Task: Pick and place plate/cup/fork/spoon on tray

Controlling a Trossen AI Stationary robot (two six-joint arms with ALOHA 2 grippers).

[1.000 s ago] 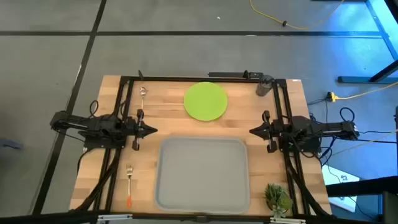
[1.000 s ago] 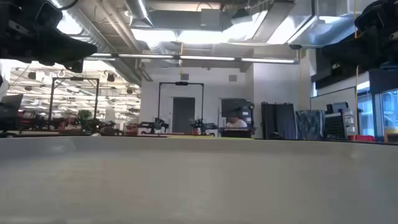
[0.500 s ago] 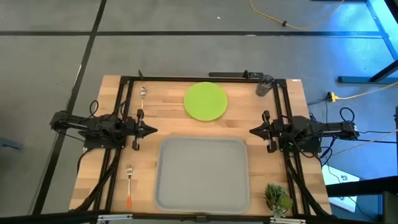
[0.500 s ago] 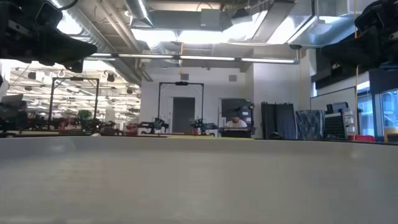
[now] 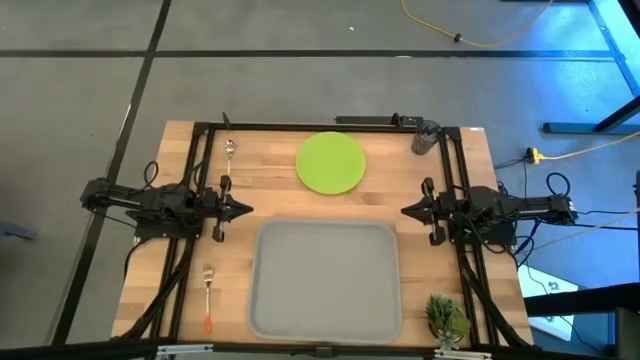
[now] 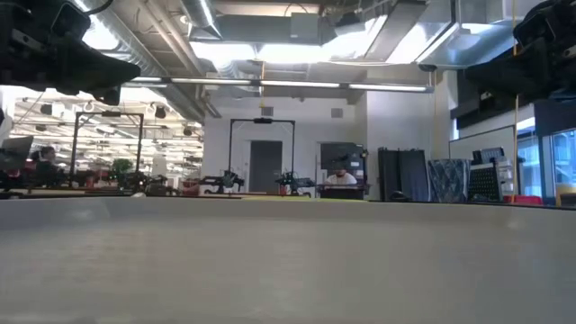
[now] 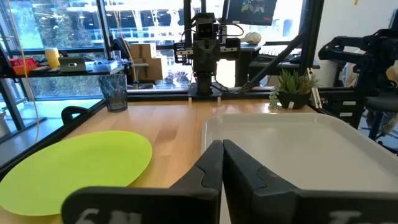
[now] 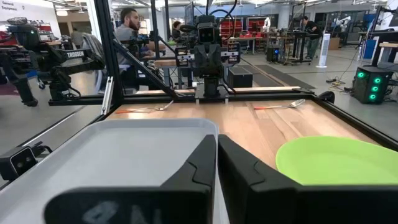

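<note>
The lime-green plate (image 5: pixel 331 162) lies flat at the table's far middle. The dark see-through cup (image 5: pixel 426 137) stands at the far right. The spoon (image 5: pixel 230 149) lies at the far left. The fork (image 5: pixel 208 297) lies at the near left beside the light-grey tray (image 5: pixel 325 278), which lies at the near middle. My left gripper (image 5: pixel 247 210) is shut and empty at the table's left, above the wood. My right gripper (image 5: pixel 405 211) is shut and empty at the right. The plate (image 7: pixel 74 165) and cup (image 7: pixel 115 91) show in the left wrist view.
A small green plant (image 5: pixel 446 318) stands at the near right corner. A black metal frame (image 5: pixel 330 125) runs along the table's far edge and down both sides. People sit and stand in the room beyond the table (image 8: pixel 129 28).
</note>
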